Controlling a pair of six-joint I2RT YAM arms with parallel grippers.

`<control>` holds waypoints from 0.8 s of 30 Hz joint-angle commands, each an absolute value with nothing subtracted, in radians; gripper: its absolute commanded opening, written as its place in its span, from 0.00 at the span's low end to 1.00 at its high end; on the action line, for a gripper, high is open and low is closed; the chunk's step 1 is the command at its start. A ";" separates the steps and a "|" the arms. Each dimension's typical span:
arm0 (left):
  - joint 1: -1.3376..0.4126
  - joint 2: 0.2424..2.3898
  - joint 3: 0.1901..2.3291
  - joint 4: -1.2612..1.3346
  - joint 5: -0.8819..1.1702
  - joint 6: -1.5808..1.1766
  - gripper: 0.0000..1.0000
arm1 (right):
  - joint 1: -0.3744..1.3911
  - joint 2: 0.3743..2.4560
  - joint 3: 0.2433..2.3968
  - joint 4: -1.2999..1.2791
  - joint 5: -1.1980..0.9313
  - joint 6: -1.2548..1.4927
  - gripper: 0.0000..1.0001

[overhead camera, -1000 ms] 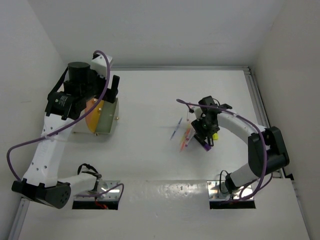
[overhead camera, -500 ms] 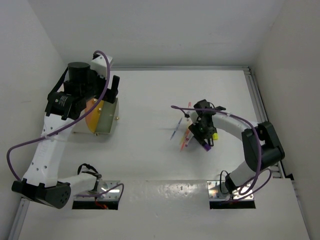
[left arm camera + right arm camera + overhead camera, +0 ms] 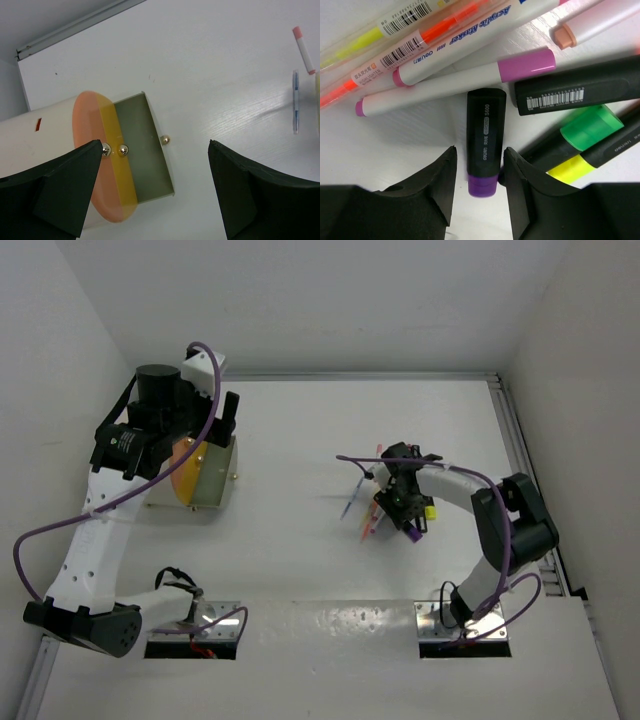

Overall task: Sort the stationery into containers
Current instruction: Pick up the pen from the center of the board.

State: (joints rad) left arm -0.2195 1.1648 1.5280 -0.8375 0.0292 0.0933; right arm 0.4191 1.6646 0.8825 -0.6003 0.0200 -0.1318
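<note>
Purple-capped highlighter (image 3: 485, 135), right fingers (image 3: 432, 200) straddling it

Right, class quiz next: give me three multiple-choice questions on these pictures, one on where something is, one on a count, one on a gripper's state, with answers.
1. Where is the purple-capped highlighter?
A) lying on the table between the right gripper's fingers
B) inside a bin
C) on the floor

2. How many round metal knobs show in the left wrist view?
A) one
B) three
C) six

3. The left gripper is:
A) shut on a pen
B) shut on a knob
C) wide open, empty

Answers:
1 A, the right wrist view shows it flat between the fingers.
2 B, three shiny balls are visible.
3 C, its fingers stand far apart, gripping nothing.
</note>
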 commanded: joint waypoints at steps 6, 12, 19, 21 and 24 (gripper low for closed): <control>-0.213 1.161 1.543 -0.827 0.014 0.097 0.93 | 0.428 1.709 0.894 -0.584 0.005 -0.140 0.35; -0.213 1.163 1.539 -0.821 0.008 0.097 0.94 | 0.436 1.671 0.939 -0.668 -0.075 -0.137 0.08; -0.215 1.160 1.540 -0.802 0.017 0.101 0.93 | 0.497 1.551 1.221 -0.790 -0.392 -0.039 0.00; -0.213 1.163 1.548 -0.796 0.028 0.097 0.94 | 0.500 1.562 1.317 -0.700 -0.481 0.105 0.00; -0.204 1.154 1.549 -0.773 0.048 0.068 0.94 | 0.520 1.592 1.341 -0.401 -0.598 0.368 0.00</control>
State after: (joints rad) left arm -0.2195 1.1648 1.5280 -0.8310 0.0238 0.0917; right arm 0.5022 1.5913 1.3106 -0.6399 -0.4042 0.1020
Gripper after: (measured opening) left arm 0.934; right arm 0.294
